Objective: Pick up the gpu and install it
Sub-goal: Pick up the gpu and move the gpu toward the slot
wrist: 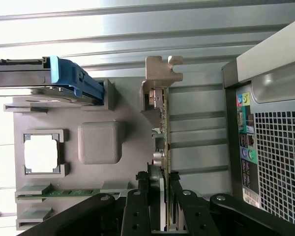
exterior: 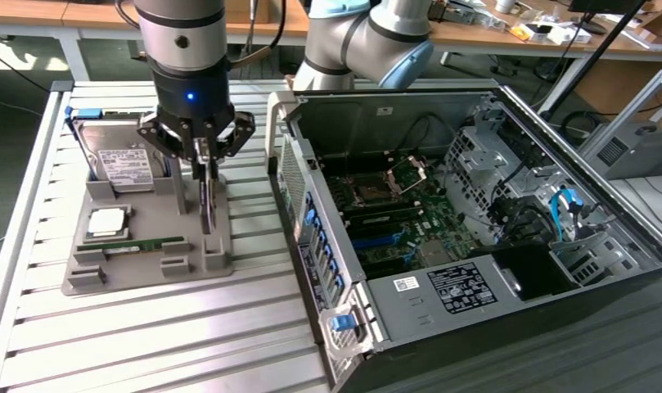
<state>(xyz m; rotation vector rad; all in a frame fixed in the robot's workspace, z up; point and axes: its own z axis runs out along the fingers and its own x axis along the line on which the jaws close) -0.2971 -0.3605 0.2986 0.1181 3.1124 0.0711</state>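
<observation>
The black tool [exterior: 205,158] is clenching the thin green-and-dark gpu card [exterior: 207,205] with its silver bracket, which is standing on edge in the grey plastic holder tray [exterior: 145,264]; pick-up seemingly beginning, calling for a straight upward lift.

Open computer case [exterior: 290,176] (beside gray tray [exterior: 145,268]).

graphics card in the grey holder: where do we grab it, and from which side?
Take the graphics card by its upper long edge, mid-length, coming straight down and squeezing the two flat faces. It stands on edge in the grey holder, lower edge slotted in, metal bracket at one end. The claw is right over that edge.
</observation>
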